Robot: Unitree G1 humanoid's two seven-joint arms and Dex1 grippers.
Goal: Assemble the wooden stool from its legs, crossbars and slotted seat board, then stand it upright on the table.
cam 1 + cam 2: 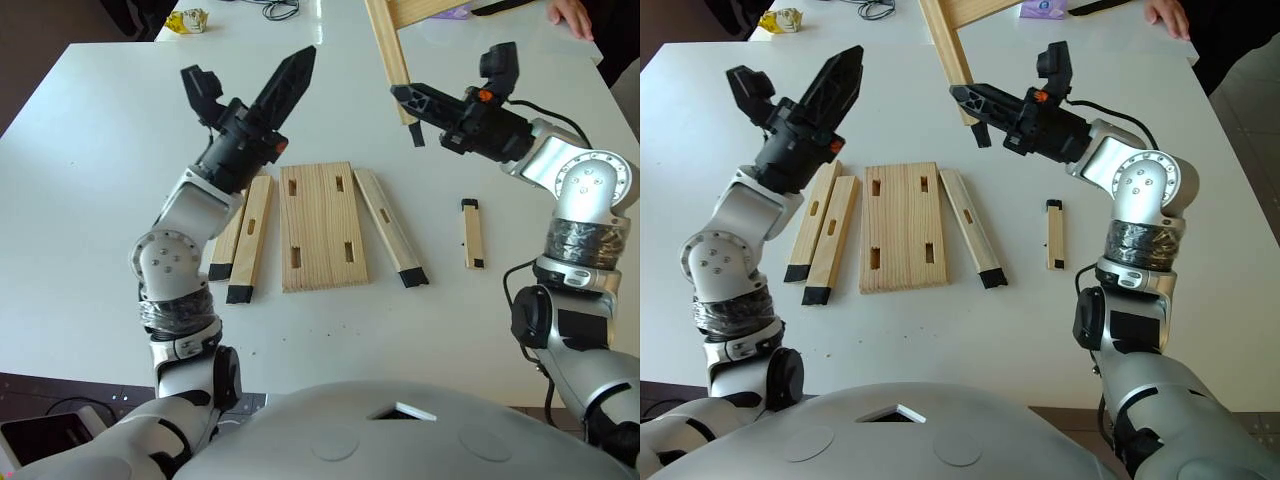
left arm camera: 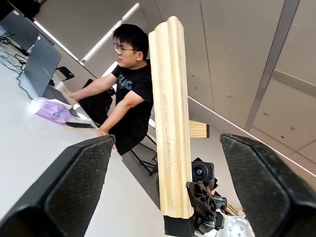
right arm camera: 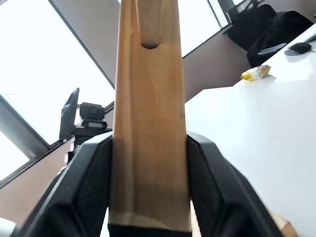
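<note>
The slotted seat board [image 1: 320, 225] lies flat mid-table. Two legs [image 1: 250, 235] lie side by side to its left, and one leg [image 1: 390, 225] lies at its right edge. A short crossbar [image 1: 472, 233] rests farther right. My right gripper [image 1: 408, 112] is raised over the table's far side, shut on the black-tipped end of another leg [image 1: 390, 50]. That leg stands up steeply, with a crossbar [image 1: 425, 8] joined near its middle. My left gripper [image 1: 295, 70] hangs open and empty above the board's far left, pointing toward the held leg [image 2: 170, 123].
A person's hand [image 1: 570, 12] rests at the far right table edge, with a purple packet [image 2: 52, 109] and a laptop [image 2: 34, 64] nearby. A yellow wrapper [image 1: 187, 20] and a cable [image 1: 280, 8] lie at the far edge. Bare table spreads in front of the board.
</note>
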